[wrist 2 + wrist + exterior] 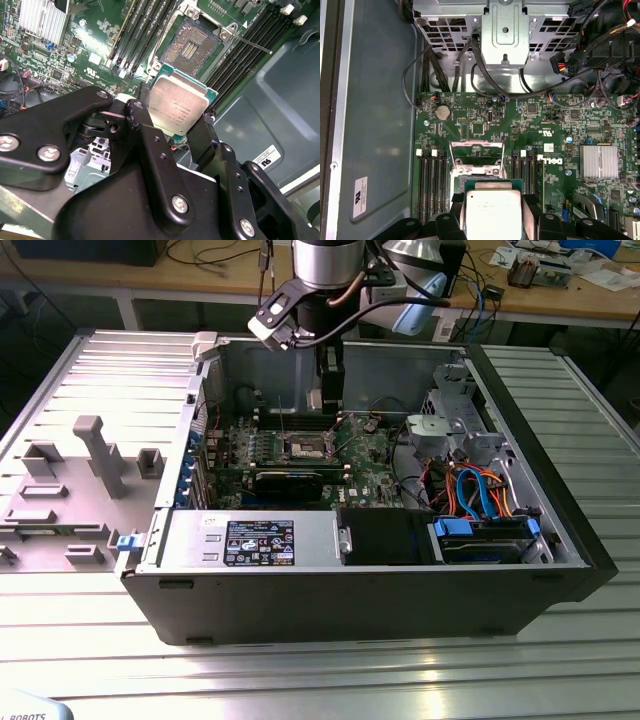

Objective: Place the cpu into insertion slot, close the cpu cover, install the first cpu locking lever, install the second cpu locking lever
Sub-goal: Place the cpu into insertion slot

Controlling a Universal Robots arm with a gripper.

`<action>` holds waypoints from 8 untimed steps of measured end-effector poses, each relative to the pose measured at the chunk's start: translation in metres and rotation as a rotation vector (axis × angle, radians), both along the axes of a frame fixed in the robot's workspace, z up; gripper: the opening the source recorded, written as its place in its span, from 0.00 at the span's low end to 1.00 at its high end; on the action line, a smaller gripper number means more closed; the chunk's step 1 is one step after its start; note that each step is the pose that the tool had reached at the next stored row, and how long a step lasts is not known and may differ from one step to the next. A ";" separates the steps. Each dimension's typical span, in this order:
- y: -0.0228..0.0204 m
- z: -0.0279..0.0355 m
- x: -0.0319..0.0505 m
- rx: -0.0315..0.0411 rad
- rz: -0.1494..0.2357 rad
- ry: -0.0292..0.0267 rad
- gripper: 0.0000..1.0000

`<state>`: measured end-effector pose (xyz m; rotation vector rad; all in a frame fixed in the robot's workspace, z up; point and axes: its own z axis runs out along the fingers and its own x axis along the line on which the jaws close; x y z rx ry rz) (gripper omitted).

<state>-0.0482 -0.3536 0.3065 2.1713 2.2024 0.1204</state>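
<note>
My gripper point(175, 120) is shut on the cpu point(179, 106), a flat square chip with a silvery top and green edge, pinched between two black fingers point(201, 134). In the first wrist view the cpu point(492, 212) hangs just short of the insertion slot point(476, 173), above the green board. The insertion slot point(190, 47) lies open with its dark centre bare. The cpu cover point(475, 144) stands raised at the slot's far side. A thin lever rod point(249, 43) juts out beside the slot. In the exterior view the gripper point(328, 400) hangs inside the open case, behind the slot point(305, 448).
Black memory slots point(430, 180) flank the socket on both sides. A finned heat sink point(598, 162) and a drive cage point(505, 30) with cables stand nearby. The case walls point(560, 460) enclose the board. A grey fixture tray point(80, 470) lies on the exterior view's left.
</note>
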 end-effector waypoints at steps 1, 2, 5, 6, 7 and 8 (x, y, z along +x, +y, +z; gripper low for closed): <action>0.0000 -0.0004 0.0000 -0.0002 0.000 0.0001 0.54; 0.0000 -0.0009 0.0000 -0.0002 0.000 0.0001 0.54; 0.0000 -0.0013 0.0000 -0.0002 0.000 0.0000 0.54; 0.0000 -0.0014 0.0000 -0.0001 0.000 0.0001 0.54; 0.0000 -0.0014 0.0000 -0.0002 0.000 0.0001 0.54; 0.0000 -0.0016 0.0000 -0.0001 0.000 0.0000 0.54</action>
